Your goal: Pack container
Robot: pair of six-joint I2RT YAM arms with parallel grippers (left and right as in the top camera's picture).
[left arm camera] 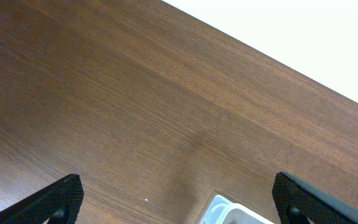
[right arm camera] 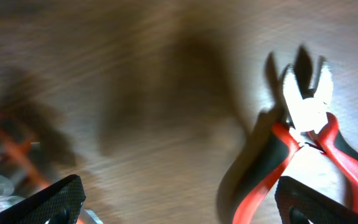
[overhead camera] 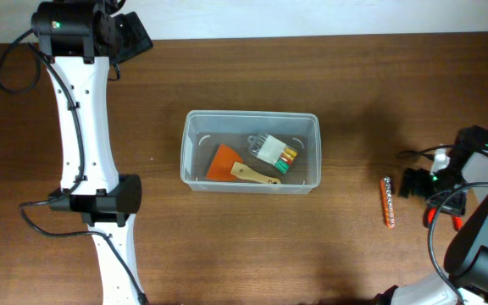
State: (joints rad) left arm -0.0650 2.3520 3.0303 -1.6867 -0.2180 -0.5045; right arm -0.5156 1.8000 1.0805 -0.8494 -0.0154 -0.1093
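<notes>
Red-handled cutters (right arm camera: 303, 124) by right end effector (right arm camera: 188, 208), orange strip (overhead camera: 388, 202) btwn it & container (overhead camera: 185, 152).

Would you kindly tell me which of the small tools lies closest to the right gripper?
The red-and-black-handled cutters, lying just ahead of the right gripper; the orange stick lies farther off, and the others sit inside the container.

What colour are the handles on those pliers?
Red with black grips on the pliers, seen best in the right wrist view.
</notes>
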